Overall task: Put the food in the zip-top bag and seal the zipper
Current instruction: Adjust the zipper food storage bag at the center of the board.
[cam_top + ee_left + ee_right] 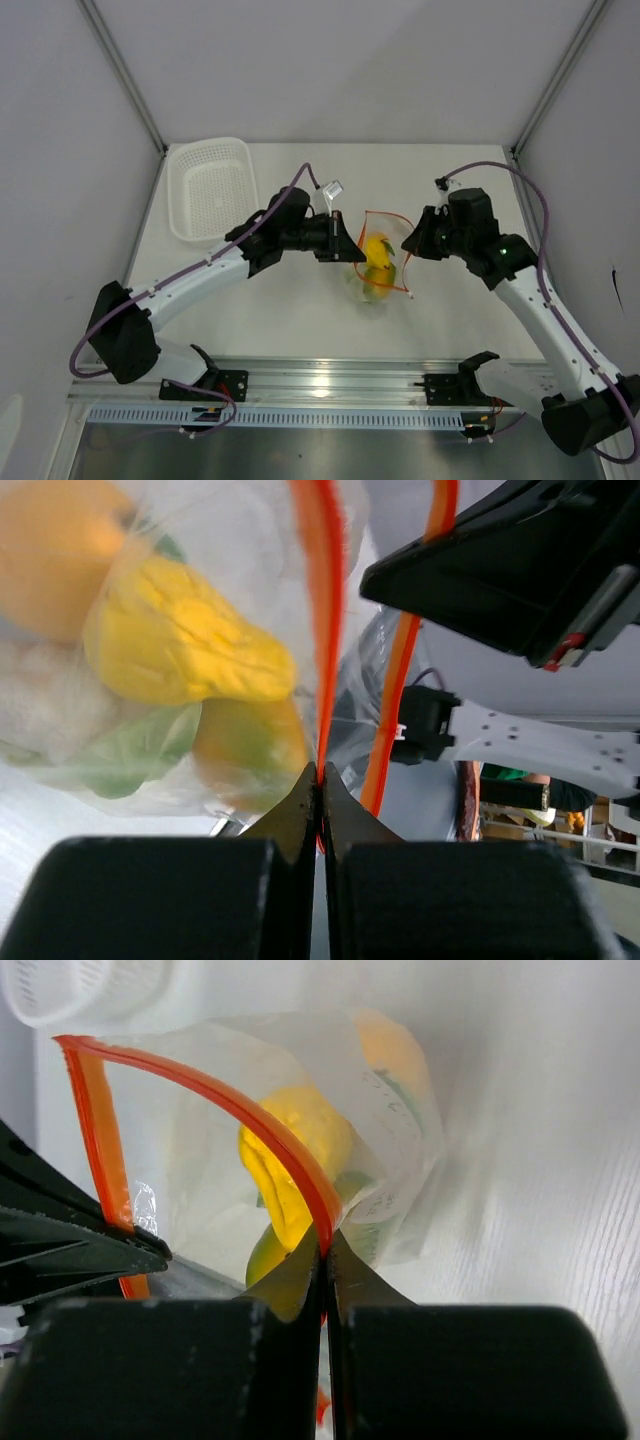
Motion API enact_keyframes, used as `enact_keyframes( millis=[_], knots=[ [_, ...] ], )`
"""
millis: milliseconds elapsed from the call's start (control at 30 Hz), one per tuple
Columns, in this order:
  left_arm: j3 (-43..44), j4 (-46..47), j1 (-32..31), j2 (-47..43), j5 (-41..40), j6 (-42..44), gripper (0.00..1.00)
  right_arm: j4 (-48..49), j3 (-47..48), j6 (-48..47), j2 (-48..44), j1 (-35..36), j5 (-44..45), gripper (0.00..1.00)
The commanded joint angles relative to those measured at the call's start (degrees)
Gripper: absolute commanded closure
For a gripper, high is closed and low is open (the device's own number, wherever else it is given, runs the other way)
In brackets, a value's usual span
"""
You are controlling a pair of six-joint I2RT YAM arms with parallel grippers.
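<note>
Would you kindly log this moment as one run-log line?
left end effector: shut on zipper | right end effector: shut on zipper | food: inside zip-top bag | zipper: unsealed

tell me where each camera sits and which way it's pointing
Top external: above and behind the bases, looking down at the table; both arms show, meeting at the zip-top bag.
Left wrist: on the left arm, looking along the shut left gripper pinching the zipper.
Right wrist: on the right arm, looking along the shut right gripper, also on the zipper.
Both wrist views share the food inside the bag.
</note>
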Motion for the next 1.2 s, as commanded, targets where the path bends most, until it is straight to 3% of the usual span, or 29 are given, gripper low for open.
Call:
enact_keyframes(
  millis=[0,233,467,500,767,833,967,1167],
  knots=[
    [-3.57,2.6,-0.15,1.38,-1.43,-2.51,0.99,3.75,-1.83,0.02,3.17,-0.17,-0.98,1.0],
    [0.64,-6.1,-1.91,-11.68,-13.81,-0.05,0.99,1.99,9.15,-1.38,6.34,0.27,-6.76,1.0],
    [-10.24,-0.93,-4.46,-21.2,-23.39,-6.9,0.99,6.81,10.49,-0.07,10.2,2.9,-12.93,1.0],
    [-14.44,0.48,-4.11,-21.21,-23.58,-8.73,0.99,7.26,9.61,-0.33,11.08,2.99,-13.2,1.0],
    [-15.8,4.26,-4.46,-15.41,-19.89,-11.3,0.99,9.28,9.16,-2.53,16.54,4.22,-14.34,1.0],
    [-15.8,4.53,-4.37,-14.8,-19.71,-11.65,1.0,9.37,9.16,-2.7,15.57,4.48,-14.6,0.95],
    [-14.48,3.92,-4.37,-14.53,-20.94,-10.51,0.99,7.27,9.25,-3.93,12.15,4.49,-13.47,0.68],
    [-10.18,1.46,-4.28,-13.22,-21.47,-8.49,0.99,1.83,6.8,-7.79,3.8,4.4,-12.23,0.4]
  ],
)
